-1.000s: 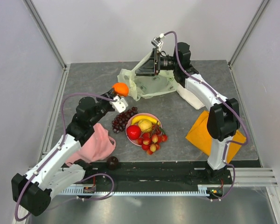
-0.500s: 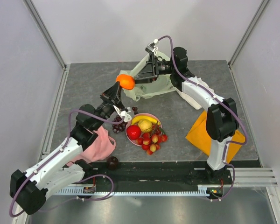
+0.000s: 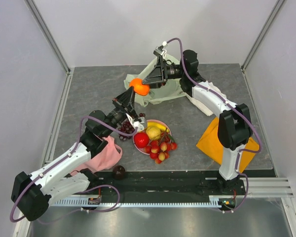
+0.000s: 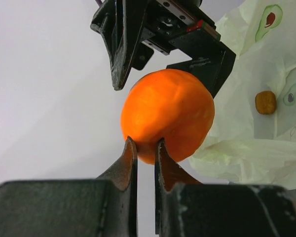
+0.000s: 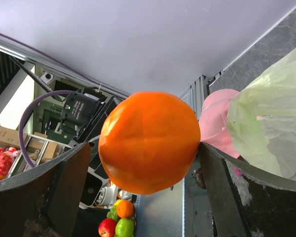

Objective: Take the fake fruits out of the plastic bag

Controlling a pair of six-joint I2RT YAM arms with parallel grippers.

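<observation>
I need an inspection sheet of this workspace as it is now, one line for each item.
Surface: dark grey table.
Job's things: orange in the air beside the plastic bag; apple, banana and berry cluster on the pink plate; grapes beside it; plum at the near edge.
Clutter: pink cloth, orange cloth, white cloth.
Grippers: left tool pinches the orange; right tool open, one jaw on each side of the orange.
Cables: a purple cable along each arm.
Surroundings: white walls, metal frame.
</observation>
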